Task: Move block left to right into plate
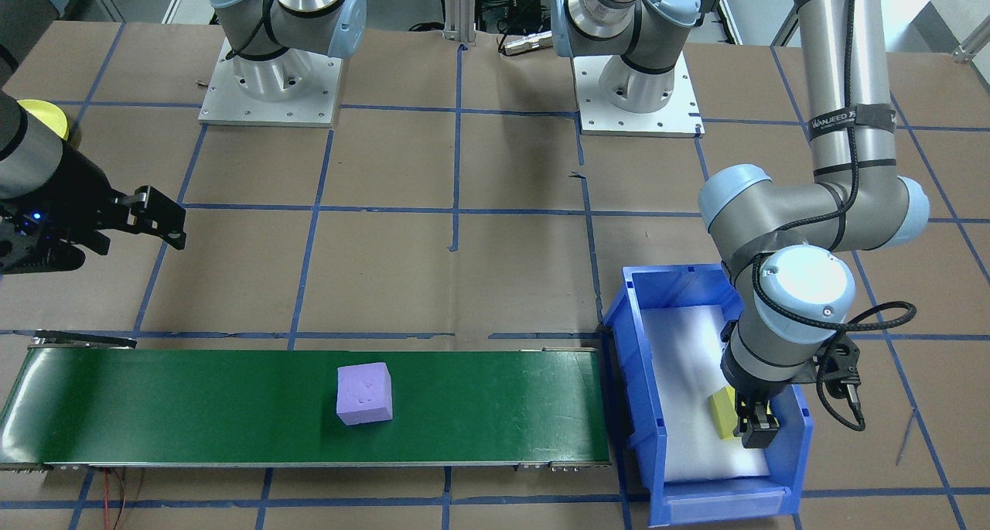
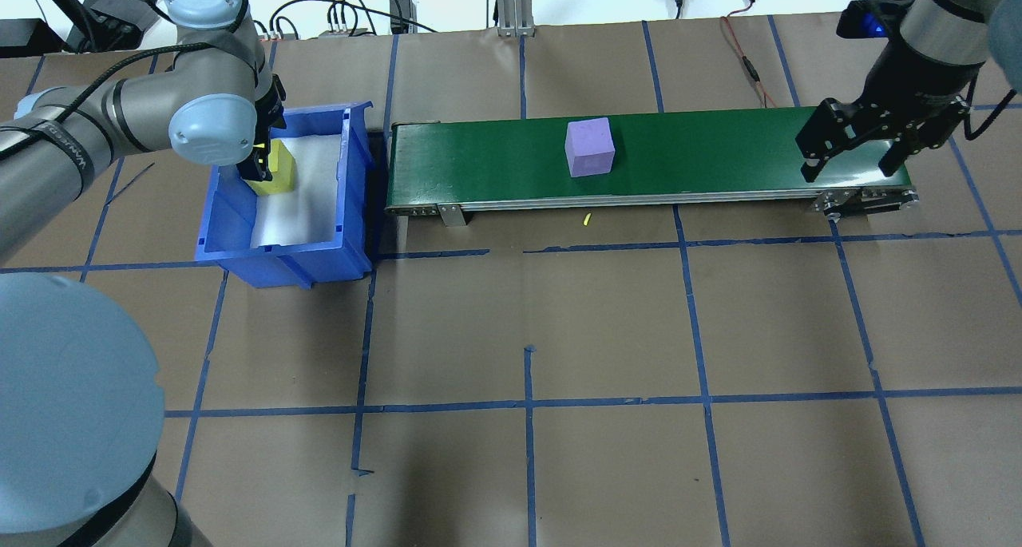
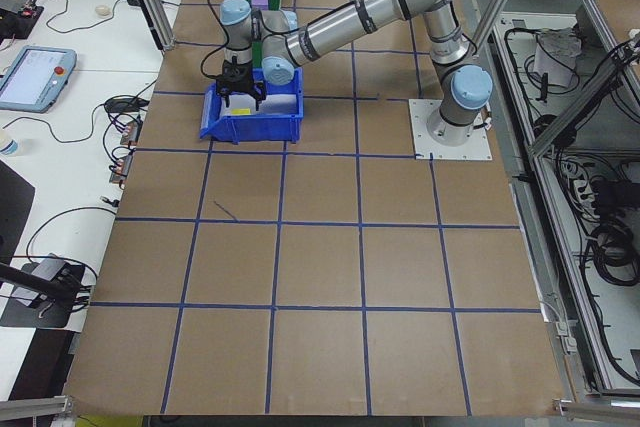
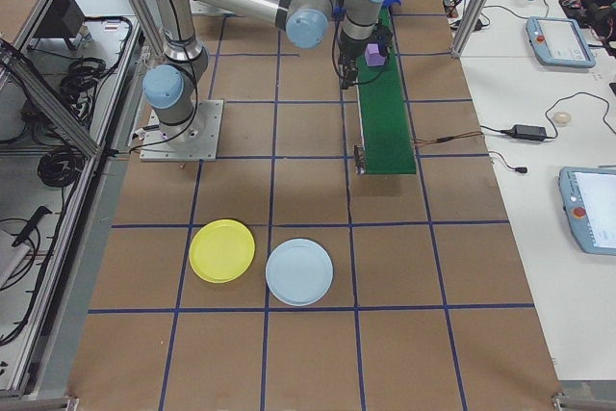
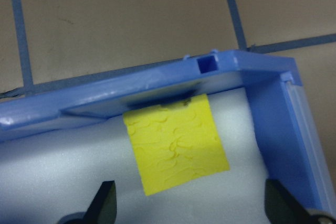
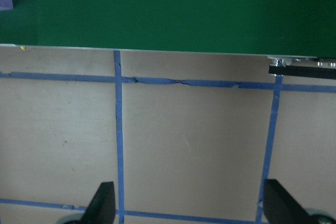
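Note:
A yellow block [image 5: 176, 148] lies on white foam in the blue bin [image 2: 351, 180], against the bin's wall. My left gripper [image 5: 191, 203] hangs open inside the bin just over this block, its fingers wide on either side and not touching it; the overhead view shows the left gripper [image 2: 259, 160] there too. A purple block [image 2: 589, 147] sits mid-way along the green conveyor belt [image 2: 718, 156]. My right gripper [image 2: 850, 164] hovers open and empty above the table beside the belt's right end. The yellow plate [image 4: 221, 250] lies on the table far from the belt, on the robot's right.
A light blue plate [image 4: 298, 271] lies next to the yellow one. The bin stands against the belt's left end. Blue tape lines grid the brown table [image 2: 527, 331]. A small yellow scrap [image 2: 586, 220] lies in front of the belt.

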